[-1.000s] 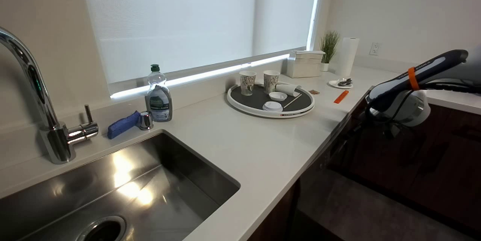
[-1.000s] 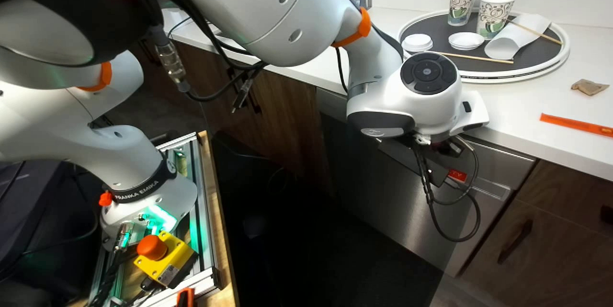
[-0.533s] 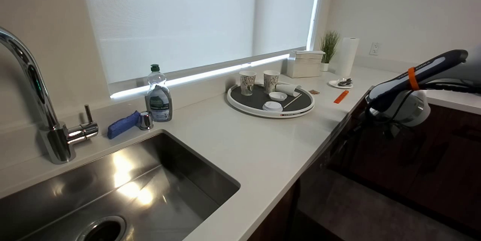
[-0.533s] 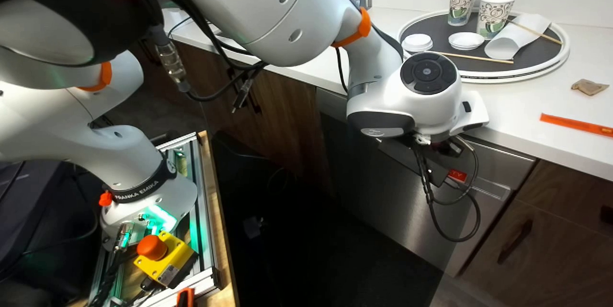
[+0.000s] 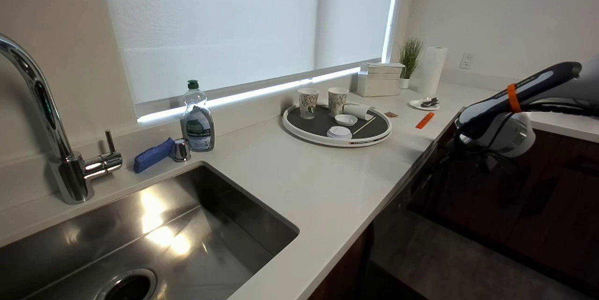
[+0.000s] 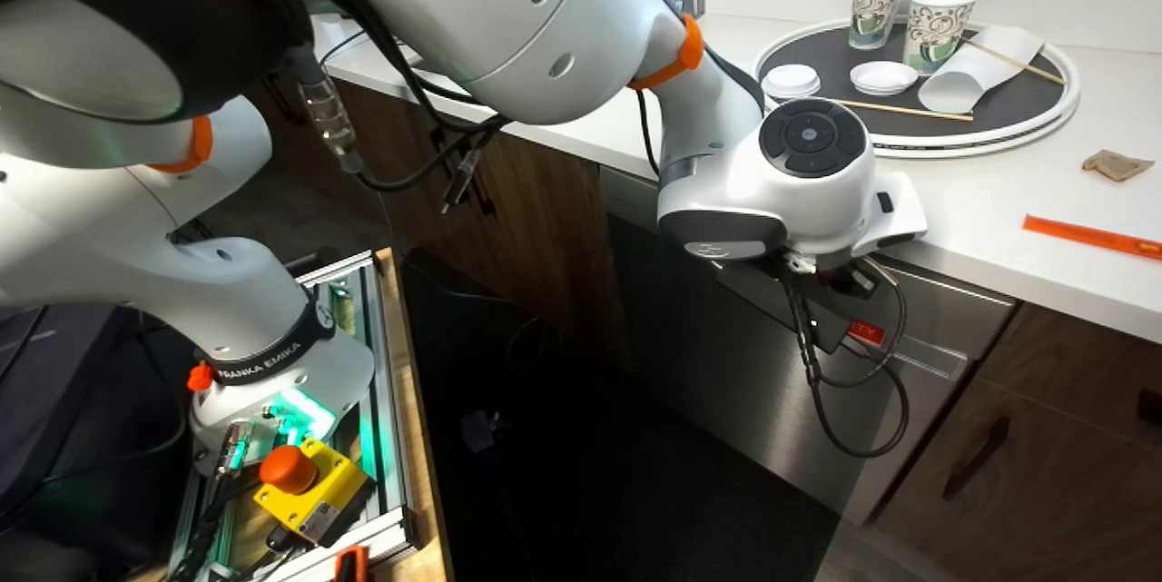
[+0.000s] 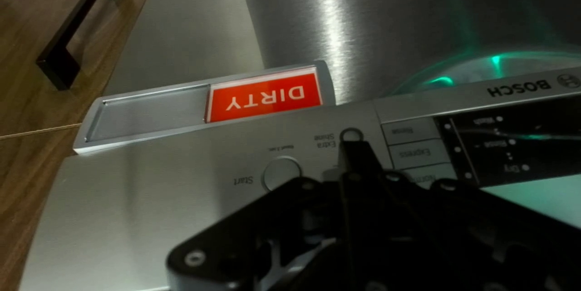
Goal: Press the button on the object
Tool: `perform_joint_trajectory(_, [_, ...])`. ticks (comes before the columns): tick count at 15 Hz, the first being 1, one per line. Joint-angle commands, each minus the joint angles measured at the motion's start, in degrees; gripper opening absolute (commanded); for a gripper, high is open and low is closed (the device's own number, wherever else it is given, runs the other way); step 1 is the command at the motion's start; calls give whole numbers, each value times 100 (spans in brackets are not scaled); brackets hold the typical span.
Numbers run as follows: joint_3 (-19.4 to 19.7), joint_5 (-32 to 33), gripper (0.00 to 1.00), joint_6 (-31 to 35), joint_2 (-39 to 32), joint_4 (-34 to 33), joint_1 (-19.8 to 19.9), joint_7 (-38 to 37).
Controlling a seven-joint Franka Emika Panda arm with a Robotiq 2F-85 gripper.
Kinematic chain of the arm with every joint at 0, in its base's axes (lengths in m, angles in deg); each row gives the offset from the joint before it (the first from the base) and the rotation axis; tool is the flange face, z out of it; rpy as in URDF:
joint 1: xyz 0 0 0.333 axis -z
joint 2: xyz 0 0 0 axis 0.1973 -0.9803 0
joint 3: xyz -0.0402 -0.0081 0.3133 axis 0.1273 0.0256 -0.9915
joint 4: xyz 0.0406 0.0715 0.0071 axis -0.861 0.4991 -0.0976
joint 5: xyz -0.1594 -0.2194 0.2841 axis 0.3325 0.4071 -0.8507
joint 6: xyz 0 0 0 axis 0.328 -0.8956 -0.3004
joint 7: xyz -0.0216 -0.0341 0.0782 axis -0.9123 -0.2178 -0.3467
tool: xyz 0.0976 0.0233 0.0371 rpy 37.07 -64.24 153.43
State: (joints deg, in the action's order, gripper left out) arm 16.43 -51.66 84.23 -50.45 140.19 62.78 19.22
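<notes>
Exterior views, both: white surface (image 5: 262, 173), long, the largest item on my screens.
Robot arm (image 6: 508, 28), mine, white, its far end near the surface's front edge.
Dishwasher (image 6: 763, 400), steel, fitted beneath the surface; I have its front in an exterior view and its control panel (image 7: 245, 150) in the wrist view.
Sink (image 5: 220, 225), steel, let into the surface.
Tray (image 5: 313, 139), round, dark with a white rim, resting on the surface.
Tap (image 5: 70, 178), chrome, behind the sink.
End effector (image 7: 356, 146), black, its fingers together and pointing at the control panel.
Soap bottle (image 5: 198, 127), green-capped, upright behind the sink.
Sign (image 7: 268, 98), reading DIRTY on red, upside down to me, on the dishwasher front.
Orange strip (image 6: 1089, 235), flat on the surface.
Paper cups (image 6: 937, 28), two, patterned, upright on the tray.
Lids (image 6: 790, 81), white, two, flat on the tray.
Round button (image 7: 281, 172), marked Start, on the control panel, just beside the end effector.
Smaller round button (image 7: 352, 134), by the words Extra Shine, on the same panel: the fingertips cover its lower edge in the wrist view, and I cannot tell whether they touch it.
</notes>
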Motion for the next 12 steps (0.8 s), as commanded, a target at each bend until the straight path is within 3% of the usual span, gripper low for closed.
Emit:
perform_joint_trajectory(1, [-45, -84, 0, 174, -286, -545, -329, -240])
perform_joint_trajectory(12, [-206, -208, 0, 241, -358, -508, -204, -523])
